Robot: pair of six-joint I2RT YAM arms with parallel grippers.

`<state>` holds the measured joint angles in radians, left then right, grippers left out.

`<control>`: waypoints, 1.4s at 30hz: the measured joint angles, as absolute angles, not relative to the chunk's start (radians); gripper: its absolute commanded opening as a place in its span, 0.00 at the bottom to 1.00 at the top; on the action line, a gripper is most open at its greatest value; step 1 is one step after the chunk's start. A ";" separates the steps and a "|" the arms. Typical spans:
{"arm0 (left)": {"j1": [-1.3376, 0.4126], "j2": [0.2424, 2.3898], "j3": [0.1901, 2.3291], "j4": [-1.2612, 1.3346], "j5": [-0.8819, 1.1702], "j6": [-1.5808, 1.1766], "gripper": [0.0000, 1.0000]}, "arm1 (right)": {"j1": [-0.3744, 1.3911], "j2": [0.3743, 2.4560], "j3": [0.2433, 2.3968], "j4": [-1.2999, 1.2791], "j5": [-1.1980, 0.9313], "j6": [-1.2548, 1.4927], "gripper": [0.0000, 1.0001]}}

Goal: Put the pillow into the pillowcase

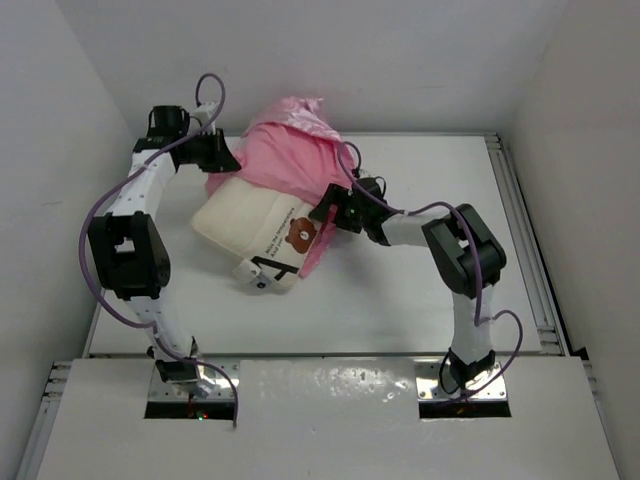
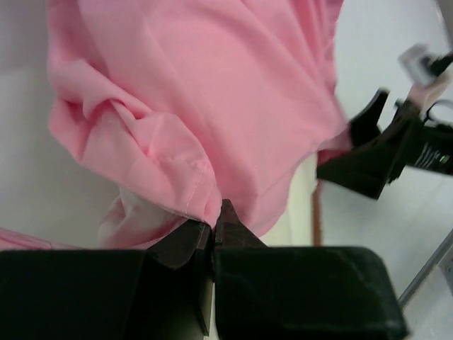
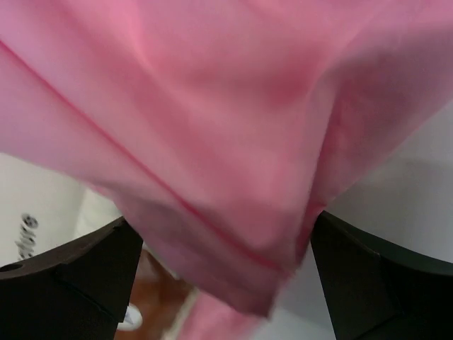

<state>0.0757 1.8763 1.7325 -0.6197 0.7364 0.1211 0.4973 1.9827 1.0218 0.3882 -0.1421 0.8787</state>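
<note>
Left arm was bent at the elbow, wrist at the case's far-left corner. Left gripper [image 2: 213, 228] fingers were pressed together, pinching the pillowcase [image 1: 285, 150] hem. Right arm angled in from the right. Right gripper [image 3: 226, 248] fingers were spread, pink cloth draped between them. The top view showed the pillow [image 1: 245, 225], far end covered by the case, bear-print end bare, on the white table [image 1: 420, 290]. White walls around.

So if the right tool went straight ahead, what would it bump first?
The pink pillowcase. It hangs between the open fingers of the right tool and fills its camera view, so it would push into cloth at once. The pillow likely lies just behind, though depth is unclear.
</note>
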 measured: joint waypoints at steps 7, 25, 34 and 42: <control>0.127 1.822 1.384 -0.573 0.640 0.235 0.00 | 0.490 2.080 1.184 0.364 -0.146 0.906 0.21; 0.140 1.783 1.171 -0.498 0.610 0.306 0.00 | 0.288 1.964 1.119 0.099 -0.240 0.710 0.64; 0.158 1.776 1.180 -0.550 0.582 0.348 0.14 | 0.347 1.899 0.978 0.100 -0.290 0.720 0.67; 0.176 1.752 1.145 -0.594 0.547 0.401 0.33 | 0.382 1.895 0.900 0.156 -0.265 0.806 0.00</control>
<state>0.1757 1.7515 1.1450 -0.5938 0.5472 0.4011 0.3820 1.8946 0.9001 0.1562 -0.2649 0.8059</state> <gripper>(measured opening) 0.311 0.103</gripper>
